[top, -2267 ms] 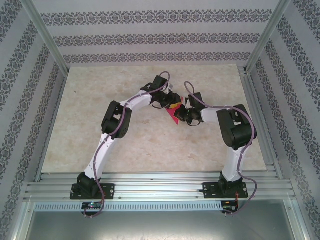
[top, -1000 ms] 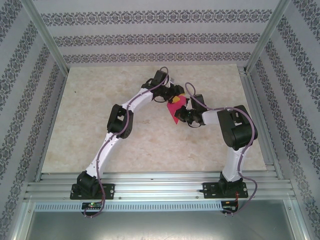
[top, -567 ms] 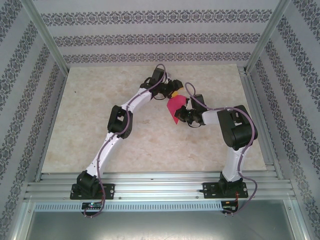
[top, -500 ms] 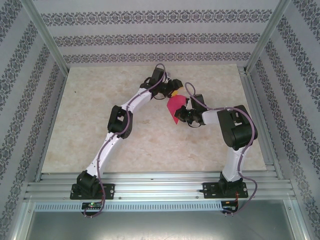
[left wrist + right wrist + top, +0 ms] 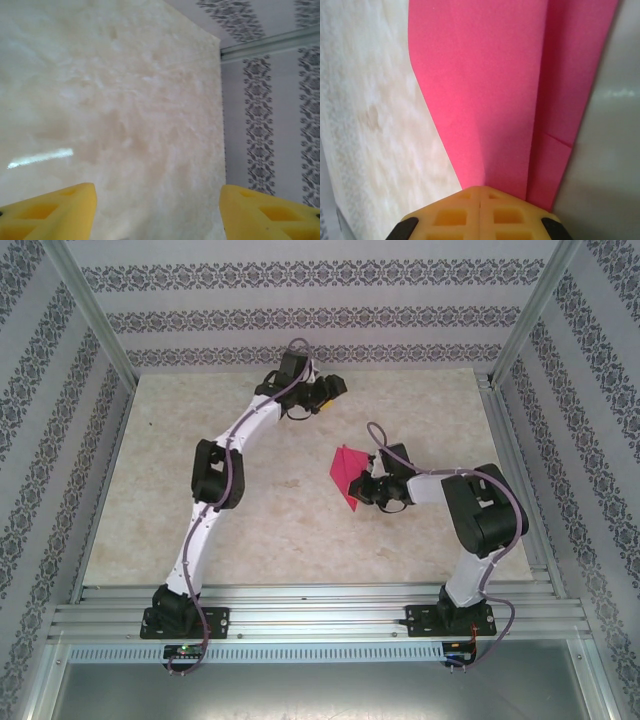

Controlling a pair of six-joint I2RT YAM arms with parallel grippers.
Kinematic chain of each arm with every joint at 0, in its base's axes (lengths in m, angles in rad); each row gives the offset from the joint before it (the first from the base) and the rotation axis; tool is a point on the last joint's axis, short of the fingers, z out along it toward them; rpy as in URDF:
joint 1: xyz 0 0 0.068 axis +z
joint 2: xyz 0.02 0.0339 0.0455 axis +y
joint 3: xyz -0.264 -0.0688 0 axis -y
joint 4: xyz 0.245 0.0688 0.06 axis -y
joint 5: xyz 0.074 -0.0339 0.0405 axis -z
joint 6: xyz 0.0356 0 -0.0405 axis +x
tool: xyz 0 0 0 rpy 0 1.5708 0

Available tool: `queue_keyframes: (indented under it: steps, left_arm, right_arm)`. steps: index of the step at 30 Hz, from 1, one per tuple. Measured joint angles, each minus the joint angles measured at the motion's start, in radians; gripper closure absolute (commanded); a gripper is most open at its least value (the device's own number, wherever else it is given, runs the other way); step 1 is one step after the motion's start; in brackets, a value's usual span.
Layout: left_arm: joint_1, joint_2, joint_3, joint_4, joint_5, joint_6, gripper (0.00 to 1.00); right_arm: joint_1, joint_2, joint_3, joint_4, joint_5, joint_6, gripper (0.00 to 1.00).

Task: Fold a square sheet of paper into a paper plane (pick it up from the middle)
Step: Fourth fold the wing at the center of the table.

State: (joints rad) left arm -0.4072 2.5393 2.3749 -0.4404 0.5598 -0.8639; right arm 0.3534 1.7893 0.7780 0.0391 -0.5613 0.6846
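- Magenta-pink paper plane (image 5: 347,472) lies right of the table's centre. From above it is a flat, pointed wedge of thin matte paper with its narrow tip toward the arm bases.
- Seen from the right wrist, the paper plane (image 5: 485,90) has two overlapping layers. One long, sharp crease runs away from the fingers, and a short fold line marks the right edge. The surface is plain and finely grained, and the left edge bows slightly.
- Clamped on the near end of the paper, the right gripper (image 5: 362,487) has its yellow honeycomb-moulded fingertips (image 5: 465,215) pressed together. The sheet comes out from between them.
- Near the far edge of the table, well apart from the paper, the left gripper (image 5: 324,396) hangs with its yellow plastic fingers (image 5: 55,210) spread wide. Bare tabletop shows between them.
- Under everything, the table (image 5: 250,510) is a pale cream slab, mottled like marble, with a soft sheen.
- Around it, the walls (image 5: 300,320) are white with grey damask stripes, and ribbed aluminium rails (image 5: 300,615) run along the near edge.
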Motion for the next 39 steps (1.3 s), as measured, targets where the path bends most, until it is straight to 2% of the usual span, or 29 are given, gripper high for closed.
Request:
queue_keyframes:
  steps: [4,5,7,8,12,17,24,34,38,39]
  left_arm:
    - [-0.012,-0.283,-0.313,0.056,-0.001,0.05,0.34]
    - [-0.015,-0.346,-0.393,0.077,-0.003,0.053,0.34]
    - [-0.021,-0.448,-0.544,0.129,-0.017,0.056,0.33]
    - [-0.021,-0.491,-0.618,0.152,-0.027,0.056,0.34]
    - [-0.026,-0.6,-0.843,0.181,-0.098,0.059,0.34]
    - [-0.025,-0.684,-1.051,0.188,-0.204,0.058,0.35]
    - [-0.013,-0.773,-1.176,0.195,-0.277,0.051,0.35]
    - [-0.012,-0.78,-1.207,0.217,-0.277,0.048,0.35]
    - [-0.012,-0.78,-1.207,0.221,-0.27,0.047,0.35]
    - [-0.012,-0.78,-1.207,0.221,-0.27,0.047,0.35]
  right_arm:
    - [0.062,-0.112,-0.012,-0.172,0.019,-0.038,0.95]
    - [0.073,-0.153,-0.004,-0.221,0.033,-0.055,0.89]
    - [0.082,-0.22,0.03,-0.31,0.076,-0.087,0.87]
    - [0.084,-0.253,0.055,-0.349,0.115,-0.102,0.81]
    - [0.11,-0.32,0.141,-0.465,0.303,-0.142,0.72]
    - [0.19,-0.241,0.239,-0.6,0.499,-0.162,0.68]
    - [0.273,-0.055,0.382,-0.696,0.65,-0.163,0.67]
    - [0.254,0.065,0.405,-0.691,0.639,-0.16,0.7]
    - [0.253,0.09,0.407,-0.674,0.629,-0.156,0.77]
    - [0.253,0.092,0.407,-0.671,0.626,-0.156,0.82]
